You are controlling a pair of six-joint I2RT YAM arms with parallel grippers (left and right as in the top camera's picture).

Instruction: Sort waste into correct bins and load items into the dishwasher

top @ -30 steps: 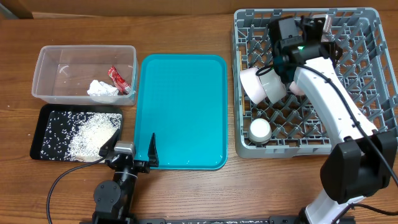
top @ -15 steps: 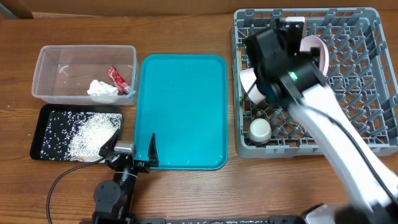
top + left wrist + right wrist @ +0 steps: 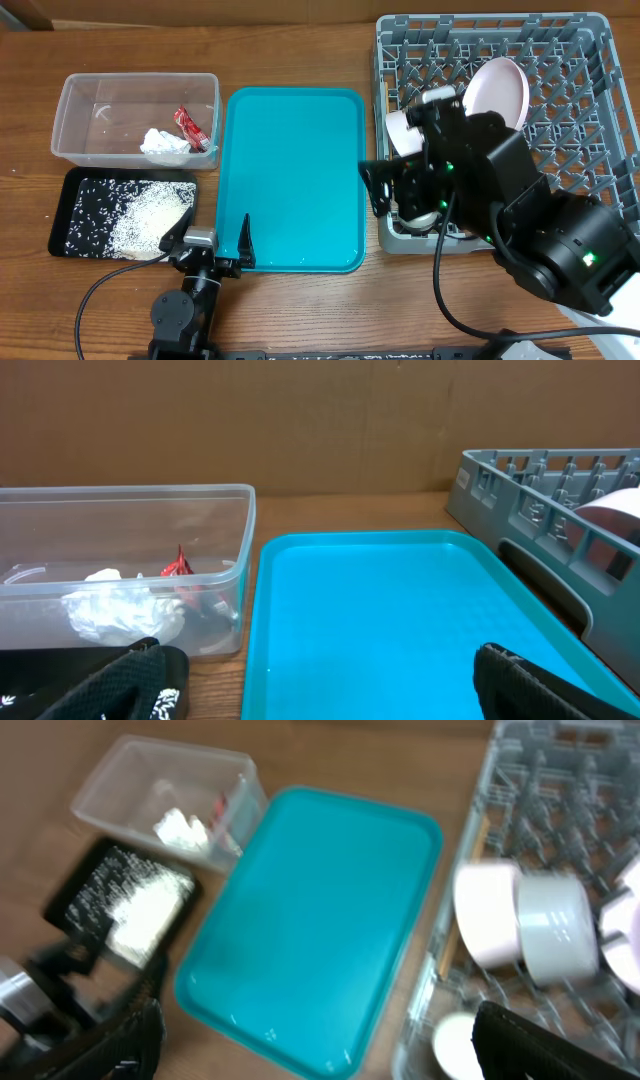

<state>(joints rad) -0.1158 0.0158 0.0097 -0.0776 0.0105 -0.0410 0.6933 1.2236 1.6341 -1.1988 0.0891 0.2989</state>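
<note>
The grey dish rack (image 3: 590, 60) holds a pale pink plate (image 3: 497, 92) standing on edge, two bowls (image 3: 487, 915) on their sides and a cup (image 3: 455, 1040) near its front left corner. My right gripper (image 3: 330, 1050) hangs open and empty, high over the gap between the rack and the teal tray, apart from the plate. The clear tub (image 3: 80, 110) contains the red wrapper (image 3: 188, 126) and the tissue wad (image 3: 163, 146). Rice (image 3: 150, 215) lies in the black tray (image 3: 75, 205). At the teal tray's near edge my left gripper (image 3: 330, 690) rests open and empty.
The large teal tray (image 3: 290, 180) lies bare between the bins and the rack. A thin pale stick (image 3: 477, 838) lies along the rack's left wall. My raised right arm (image 3: 530, 230) hides the rack's front part from above.
My right gripper has opened and left the plate standing in the rack. It has lifted and pulled back toward the rack's front left. The left arm has not moved.
</note>
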